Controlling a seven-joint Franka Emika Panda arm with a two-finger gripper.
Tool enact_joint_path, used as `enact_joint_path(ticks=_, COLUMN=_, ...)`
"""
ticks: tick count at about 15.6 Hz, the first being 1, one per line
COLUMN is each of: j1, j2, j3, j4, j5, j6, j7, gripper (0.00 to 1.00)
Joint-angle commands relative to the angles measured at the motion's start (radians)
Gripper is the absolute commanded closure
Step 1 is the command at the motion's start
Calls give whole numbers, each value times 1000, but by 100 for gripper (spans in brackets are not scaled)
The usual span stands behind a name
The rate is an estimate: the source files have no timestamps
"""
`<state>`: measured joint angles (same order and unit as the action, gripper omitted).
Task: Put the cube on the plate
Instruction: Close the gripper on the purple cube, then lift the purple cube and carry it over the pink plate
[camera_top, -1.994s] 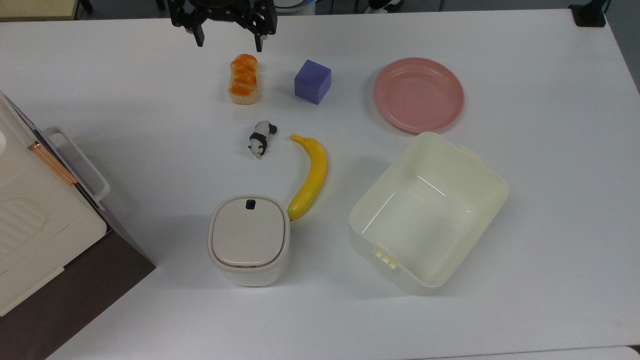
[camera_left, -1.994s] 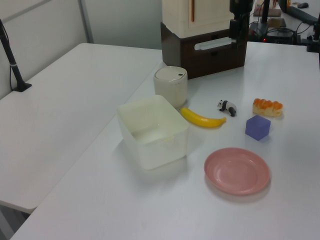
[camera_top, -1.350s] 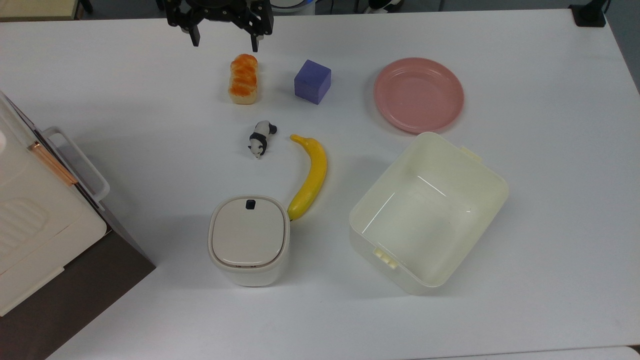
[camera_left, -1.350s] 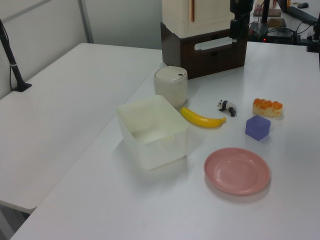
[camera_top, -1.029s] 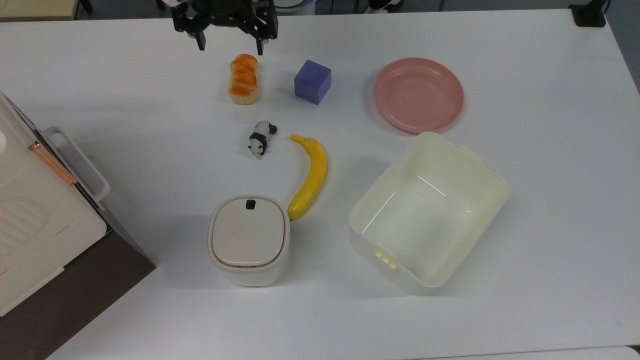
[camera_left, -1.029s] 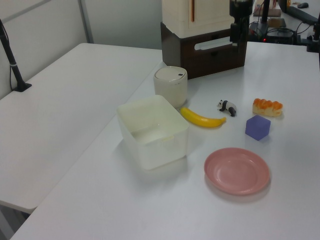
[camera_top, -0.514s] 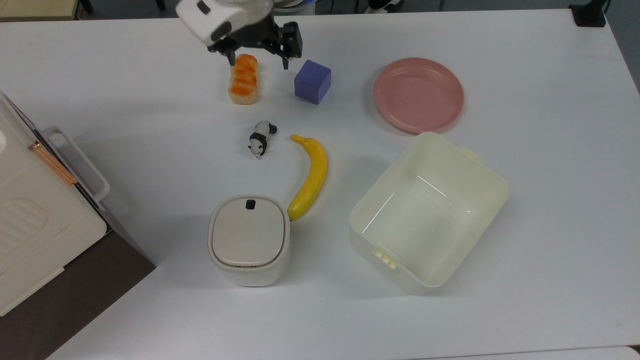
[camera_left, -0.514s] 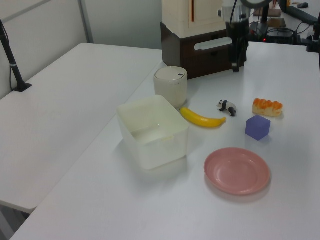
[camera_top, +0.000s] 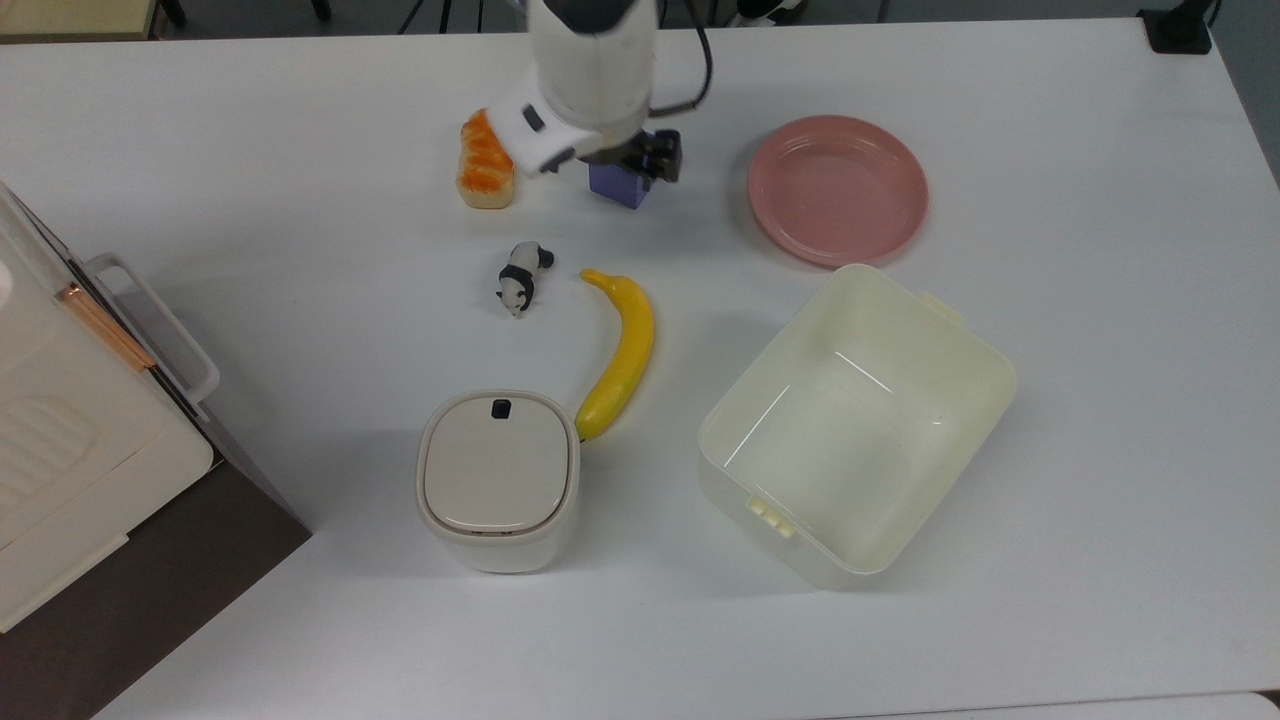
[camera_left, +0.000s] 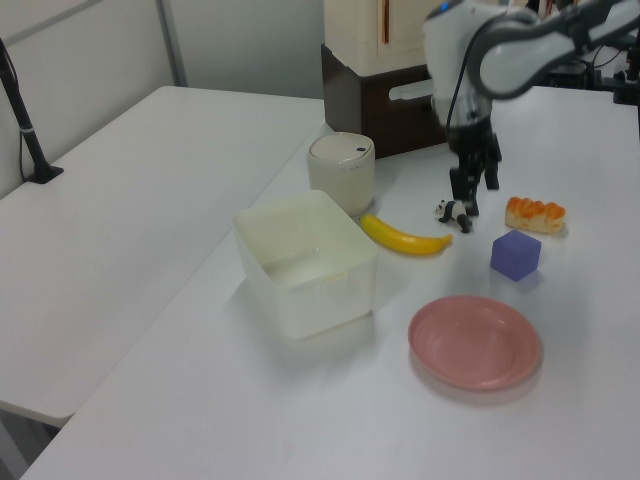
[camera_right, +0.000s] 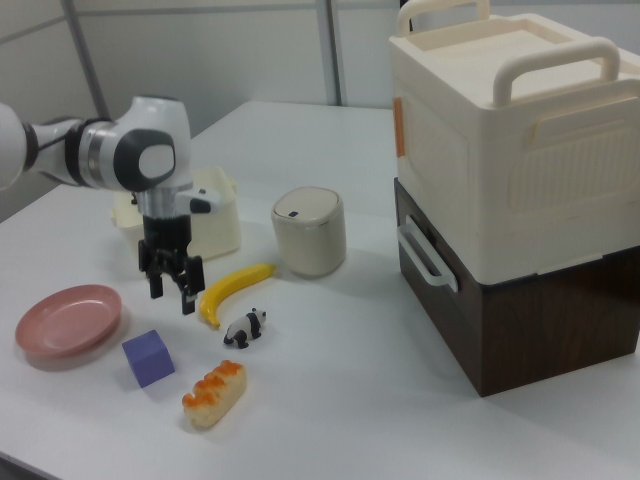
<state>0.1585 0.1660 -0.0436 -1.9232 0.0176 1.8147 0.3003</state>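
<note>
The purple-blue cube (camera_top: 618, 187) rests on the white table, between the toy bread loaf (camera_top: 484, 165) and the pink plate (camera_top: 837, 188). My gripper (camera_top: 632, 160) hangs over the cube, and the white wrist hides most of the cube's top in the top view. The right view has the gripper (camera_right: 170, 296) open and in the air, its dark fingers (camera_right: 187, 299) pointing down, above and clear of the cube (camera_right: 148, 357). The plate (camera_right: 68, 320) holds nothing. In the left view the gripper (camera_left: 472, 188) is above the table behind the cube (camera_left: 515, 255).
A toy panda (camera_top: 523, 277) and a banana (camera_top: 620, 350) lie in front of the cube. A cream tub (camera_top: 980, 350) stands close to the plate, and a lidded bin (camera_top: 497, 478) stands by the banana's tip. A large cream and brown box (camera_top: 60, 440) fills the top view's left.
The arm has swung from the table's far edge, past the bread loaf, to a spot over the cube. The gripper has stayed open. Nothing on the table has moved.
</note>
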Motion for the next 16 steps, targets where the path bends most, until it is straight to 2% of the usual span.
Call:
enact_joint_path(ticks=1, j1=29, j2=12, j3=4, j4=-37, j5=10, j6=23, j7=79, gripper=0)
enact_joint_path(ticks=6, j1=30, j2=10, j3=18, j4=-86, j5=10, j6=11, j7=92, gripper=0)
enact_joint_path(ticks=10, j1=36, j2=10, j3=18, j4=-134, j5=8, j6=8, j7=169, gripper=0)
enact_joint_path(ticks=15, j1=36, j2=12, j3=19, j4=-140, j5=8, j6=-15, j7=171, gripper=0)
enact_joint_path(ticks=16, j1=36, j2=12, j3=19, j4=-138, j5=5, j6=-12, j7=169, gripper=23)
